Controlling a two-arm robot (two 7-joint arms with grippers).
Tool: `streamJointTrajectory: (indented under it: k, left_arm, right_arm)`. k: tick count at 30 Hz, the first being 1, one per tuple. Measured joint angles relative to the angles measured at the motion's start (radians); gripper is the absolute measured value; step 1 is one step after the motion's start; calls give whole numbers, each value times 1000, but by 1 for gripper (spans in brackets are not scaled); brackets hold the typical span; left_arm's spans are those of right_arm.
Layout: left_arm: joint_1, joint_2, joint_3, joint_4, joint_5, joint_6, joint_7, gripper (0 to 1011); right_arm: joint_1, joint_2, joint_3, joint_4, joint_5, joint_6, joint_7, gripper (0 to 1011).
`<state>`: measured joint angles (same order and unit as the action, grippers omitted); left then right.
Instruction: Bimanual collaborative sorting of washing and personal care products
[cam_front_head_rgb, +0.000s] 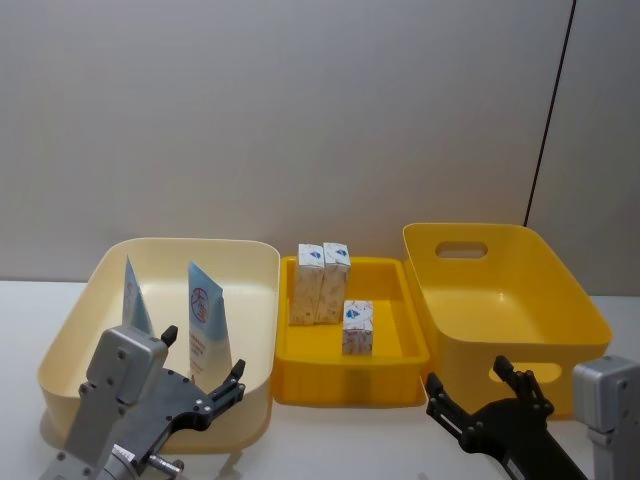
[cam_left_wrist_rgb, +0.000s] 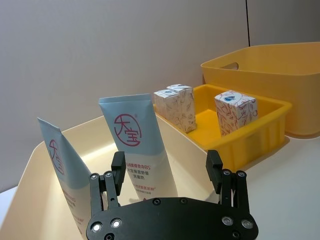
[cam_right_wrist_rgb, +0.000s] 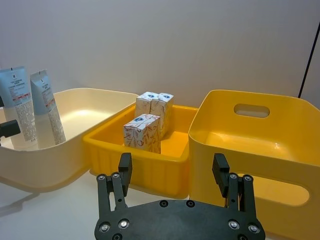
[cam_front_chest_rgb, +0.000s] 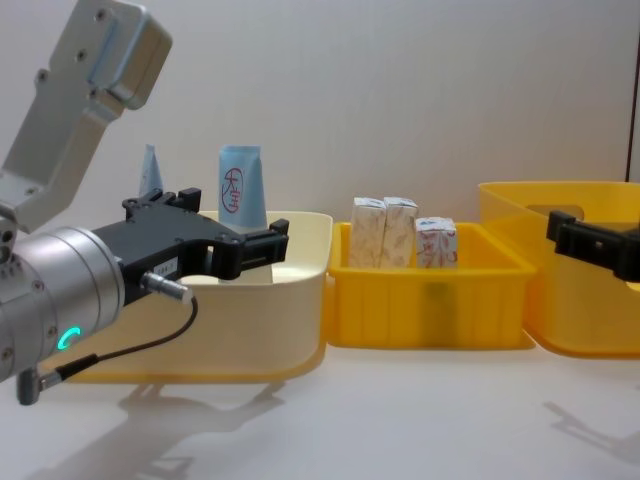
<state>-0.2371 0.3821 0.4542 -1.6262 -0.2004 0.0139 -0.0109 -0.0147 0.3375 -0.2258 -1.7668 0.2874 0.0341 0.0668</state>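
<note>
**Left side.** The left gripper hangs at the near wall of the cream bin. Its jaws are spread wide and hold nothing. Two tubes stand upright inside this bin, close together, just beyond the fingertips.

**Centre.** Three cartons stand in the yellow tray, which touches the cream bin. Two are pressed side by side at the back. The third stands apart, nearer the front.

**Right side.** The right gripper hovers over the table in front of the yellow bin. Its jaws are likewise spread and empty. No product lies in this bin.

**Step in hand.** Treat this as a pause before a pick, since no product is gripped. The tubes appear already placed. The cartons are probably the items left to move, most likely by the right arm into the yellow bin.

**Next move.** Advance the right gripper over the tray rim, square the jaws to the lone front carton, and close on its sides without touching the rear pair.

**Limits of view.**
- The bin wall and the left gripper hide the tube bases, so you cannot tell whether the tubes lean on the wall.
- In the chest view the tray wall hides the carton bases.
- The right gripper is cut off at the edge of the chest view.
</note>
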Motion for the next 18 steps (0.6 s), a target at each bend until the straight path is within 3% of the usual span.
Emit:
streamJointTrajectory:
  k: [18]
  left_arm:
    - [0,0,0,0,0,0,0,1003]
  right_arm:
    - [0,0,0,0,0,0,0,1001]
